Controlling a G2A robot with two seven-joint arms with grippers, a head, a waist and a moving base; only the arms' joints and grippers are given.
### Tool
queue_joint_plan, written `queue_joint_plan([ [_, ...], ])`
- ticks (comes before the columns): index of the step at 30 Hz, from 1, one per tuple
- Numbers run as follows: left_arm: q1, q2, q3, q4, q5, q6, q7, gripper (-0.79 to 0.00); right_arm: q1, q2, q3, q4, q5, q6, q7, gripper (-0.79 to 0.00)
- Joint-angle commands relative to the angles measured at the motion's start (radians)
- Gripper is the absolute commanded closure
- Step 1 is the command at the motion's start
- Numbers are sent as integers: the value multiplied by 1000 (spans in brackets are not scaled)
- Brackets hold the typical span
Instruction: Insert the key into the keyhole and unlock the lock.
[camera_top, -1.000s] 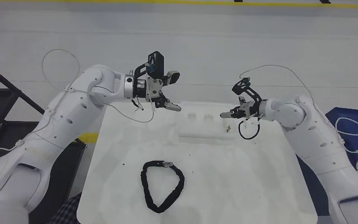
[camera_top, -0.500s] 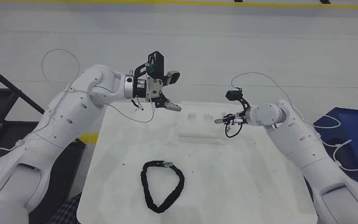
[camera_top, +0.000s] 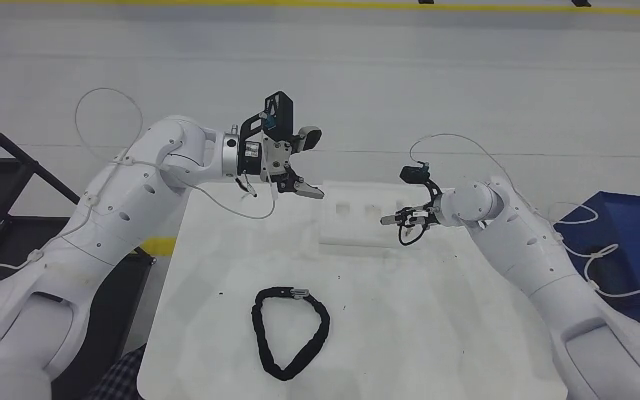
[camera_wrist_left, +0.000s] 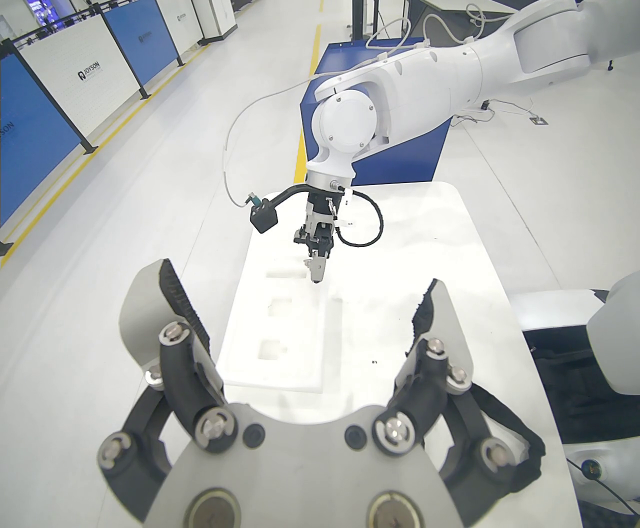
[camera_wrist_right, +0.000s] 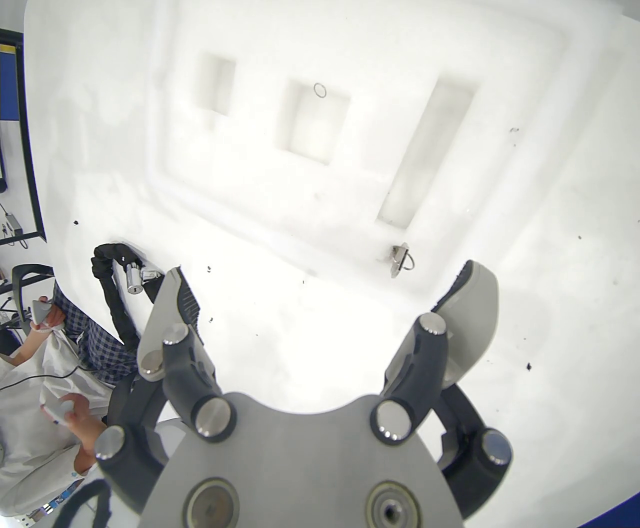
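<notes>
– while the right gripper is hanging open, where's the key lying?
– just beneath it, by the long slot of the tray, lengthwise across its closing line; the open left gripper is hovering farther off.

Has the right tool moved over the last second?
Yes. The right tool has come down lower over the foam tray, which has not moved.

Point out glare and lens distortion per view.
Right wrist view: glare washes out the white foam tray, though the small silver metal key reads clearly; left wrist view: edges of the white table bow; top view: even light, black chain lock distinct.
</notes>
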Motion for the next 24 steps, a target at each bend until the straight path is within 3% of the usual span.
queue_joint_plan([
  [1, 0, 0, 0, 0, 0, 0, 0, -785, 0, 0, 0, 0, 0, 0, 0, -785],
  [12, 0, 0, 0, 0, 0, 0, 0, -785, -2, -4, -20, -25, -50, -13, 25, -785],
  [17, 0, 0, 0, 0, 0, 0, 0, -785, 22, -26, -51, 18, -67, -77, 26, -785],
  [24, 0, 0, 0, 0, 0, 0, 0, -785, 56, -74, -101, 116, -74, -68, 18, -785],
])
